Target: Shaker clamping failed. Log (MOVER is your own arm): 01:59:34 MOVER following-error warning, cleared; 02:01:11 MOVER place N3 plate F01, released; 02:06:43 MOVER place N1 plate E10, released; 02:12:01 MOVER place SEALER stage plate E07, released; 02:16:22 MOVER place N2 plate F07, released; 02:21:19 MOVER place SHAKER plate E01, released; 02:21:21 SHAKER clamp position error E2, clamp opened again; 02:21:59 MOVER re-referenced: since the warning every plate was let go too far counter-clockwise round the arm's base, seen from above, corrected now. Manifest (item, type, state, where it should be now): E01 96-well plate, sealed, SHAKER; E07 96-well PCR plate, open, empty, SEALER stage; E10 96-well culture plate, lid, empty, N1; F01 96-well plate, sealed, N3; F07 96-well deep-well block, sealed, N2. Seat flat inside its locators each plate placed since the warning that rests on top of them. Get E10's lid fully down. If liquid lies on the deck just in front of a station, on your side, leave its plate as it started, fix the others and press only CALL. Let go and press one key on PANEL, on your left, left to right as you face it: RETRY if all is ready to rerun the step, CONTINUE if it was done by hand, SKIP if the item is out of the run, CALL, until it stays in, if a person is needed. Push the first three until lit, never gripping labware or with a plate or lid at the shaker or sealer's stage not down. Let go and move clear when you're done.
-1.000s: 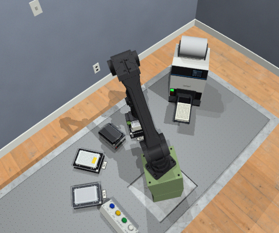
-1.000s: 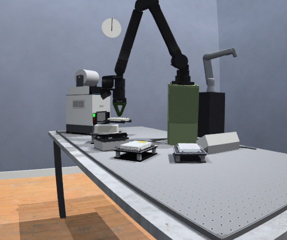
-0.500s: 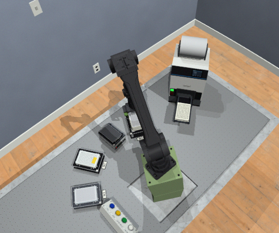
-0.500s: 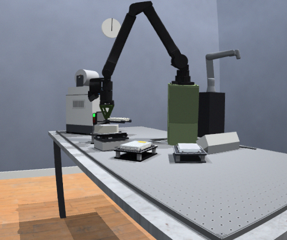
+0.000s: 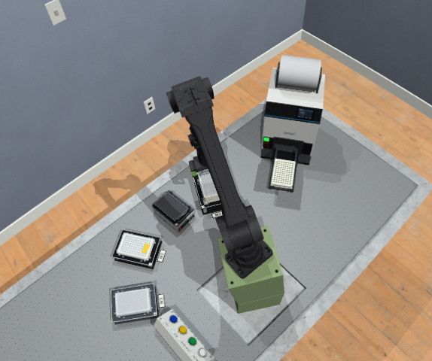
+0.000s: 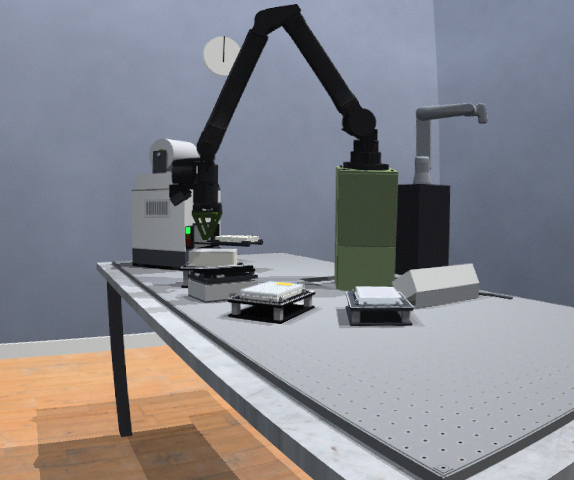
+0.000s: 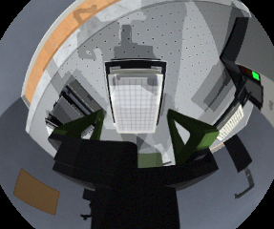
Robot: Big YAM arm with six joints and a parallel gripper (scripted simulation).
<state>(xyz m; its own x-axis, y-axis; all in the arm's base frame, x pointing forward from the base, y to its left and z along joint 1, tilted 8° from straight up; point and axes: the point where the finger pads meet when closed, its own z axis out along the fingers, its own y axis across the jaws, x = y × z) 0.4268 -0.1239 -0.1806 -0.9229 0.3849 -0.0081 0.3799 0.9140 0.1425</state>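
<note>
My gripper (image 6: 207, 227) is open and empty. It hangs straight above the white deep-well block (image 6: 212, 256) with a gap between them. In the wrist view the block (image 7: 135, 98) lies between my green fingers and a little ahead of them, in its black nest. My forearm hides part of the block (image 5: 208, 186) in the overhead view. The shaker (image 5: 173, 210) with a dark plate on it stands just left of the block. A white plate with a yellow patch (image 5: 136, 247) and a white lidded plate (image 5: 132, 301) sit on nests nearer the panel (image 5: 185, 335).
The sealer (image 5: 293, 110) stands at the far end with a white well plate (image 5: 283, 173) on its stage. My green pedestal (image 5: 254, 274) is at mid deck. A grey robot arm on a black box (image 6: 422, 227) stands behind it.
</note>
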